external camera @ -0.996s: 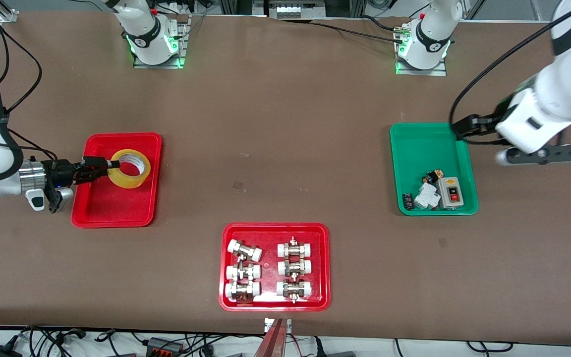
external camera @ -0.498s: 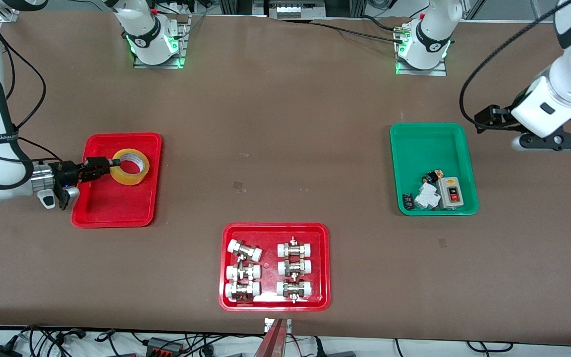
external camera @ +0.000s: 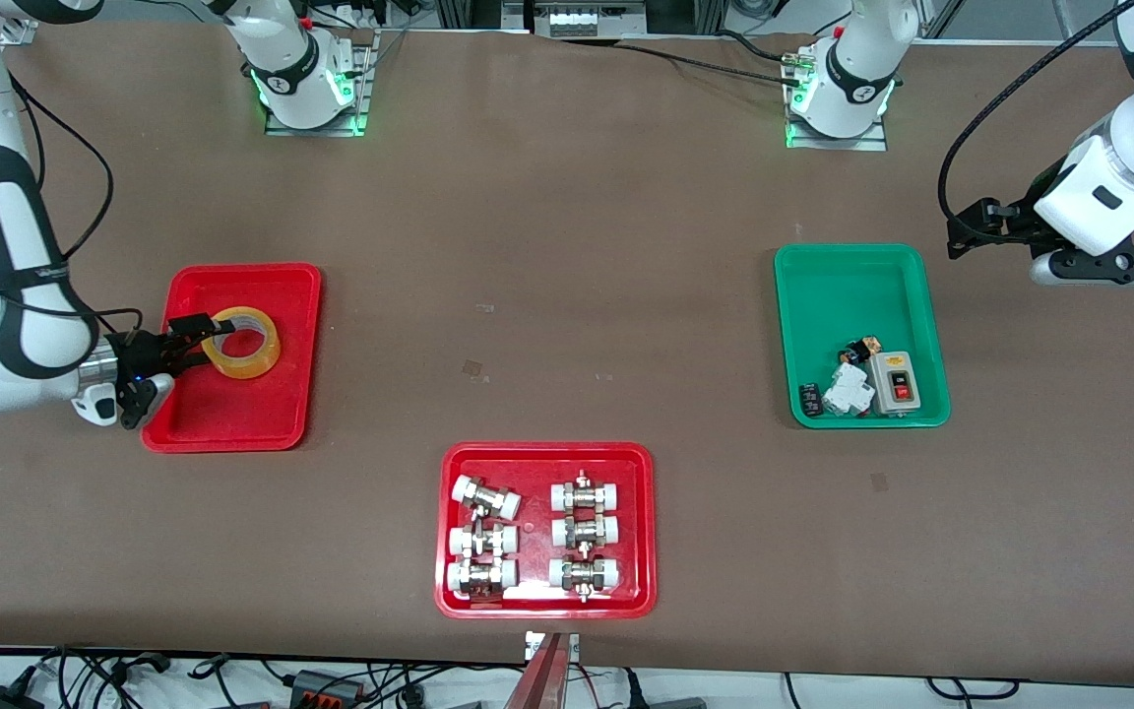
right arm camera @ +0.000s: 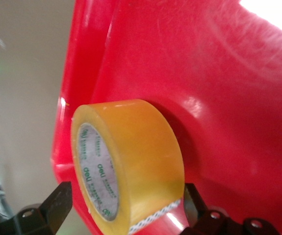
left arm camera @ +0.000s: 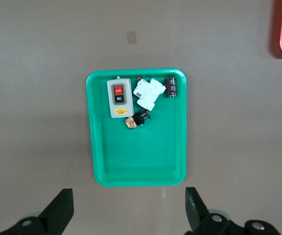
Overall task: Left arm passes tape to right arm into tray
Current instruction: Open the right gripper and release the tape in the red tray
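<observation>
Right claw (external camera: 195,342): fingers apart either side of tape (external camera: 239,342), w/ roll in plain red tray (external camera: 232,414) at right arm's end of surface (external camera: 567,295). Left claw (left arm camera: 129,215): fingers wide apart, holding nothing, raised high over the green tray (external camera: 828,286) w/ small elec. parts.

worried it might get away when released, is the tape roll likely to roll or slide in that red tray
The tape is a round roll on the red tray by the right gripper; if left on its curved edge it could roll. Laid flat, it would likely sit still. The tray's shallow rim should probably stop it. It looks stiff and light.
</observation>
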Controlling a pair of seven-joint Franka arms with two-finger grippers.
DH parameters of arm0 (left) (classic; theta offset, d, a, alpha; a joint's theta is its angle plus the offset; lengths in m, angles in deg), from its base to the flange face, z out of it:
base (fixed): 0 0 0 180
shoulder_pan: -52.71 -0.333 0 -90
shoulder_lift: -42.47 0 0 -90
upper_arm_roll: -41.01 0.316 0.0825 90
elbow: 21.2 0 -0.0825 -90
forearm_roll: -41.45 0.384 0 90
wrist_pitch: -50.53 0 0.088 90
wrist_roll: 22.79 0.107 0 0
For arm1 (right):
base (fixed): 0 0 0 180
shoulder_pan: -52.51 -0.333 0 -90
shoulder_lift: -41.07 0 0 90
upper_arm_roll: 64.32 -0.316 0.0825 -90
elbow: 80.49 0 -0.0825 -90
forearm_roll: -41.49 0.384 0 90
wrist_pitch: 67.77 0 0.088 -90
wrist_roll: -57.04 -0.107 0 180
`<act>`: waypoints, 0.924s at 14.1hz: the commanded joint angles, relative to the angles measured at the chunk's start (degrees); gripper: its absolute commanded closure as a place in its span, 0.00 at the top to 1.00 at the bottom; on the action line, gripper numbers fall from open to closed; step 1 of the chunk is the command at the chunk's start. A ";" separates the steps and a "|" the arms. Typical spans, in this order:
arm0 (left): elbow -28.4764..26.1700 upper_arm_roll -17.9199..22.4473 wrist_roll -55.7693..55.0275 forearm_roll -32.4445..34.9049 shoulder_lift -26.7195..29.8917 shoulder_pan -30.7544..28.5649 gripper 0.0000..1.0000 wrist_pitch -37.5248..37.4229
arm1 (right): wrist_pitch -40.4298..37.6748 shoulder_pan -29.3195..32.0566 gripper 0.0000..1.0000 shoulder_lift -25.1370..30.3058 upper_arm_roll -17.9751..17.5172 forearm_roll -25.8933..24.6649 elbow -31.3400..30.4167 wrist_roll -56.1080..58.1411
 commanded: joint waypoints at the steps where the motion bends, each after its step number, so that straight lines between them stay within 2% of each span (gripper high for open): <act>1: -0.16 0.22 1.32 -0.41 0.45 -0.07 1.00 0.21 | 1.72 -3.31 1.00 3.29 -0.17 -5.94 -0.04 1.11; 3: -0.07 0.13 1.32 -0.41 0.45 0.02 1.00 0.29 | 3.91 -5.69 1.00 5.84 -0.17 -11.38 -0.04 1.02; 5: -0.25 0.04 1.15 -0.41 0.54 0.11 1.00 0.21 | 5.85 -7.27 1.00 9.00 -0.09 -13.86 -0.04 0.24; 9: -0.16 0.13 1.24 -0.41 0.53 -0.07 1.00 -0.14 | 5.86 -9.03 1.00 16.99 0.00 -15.28 -0.47 -4.75; 13: -0.07 0.04 1.23 -0.41 0.36 0.02 1.00 -0.15 | 2.88 -11.49 1.00 27.09 -0.09 -15.54 -2.49 -20.46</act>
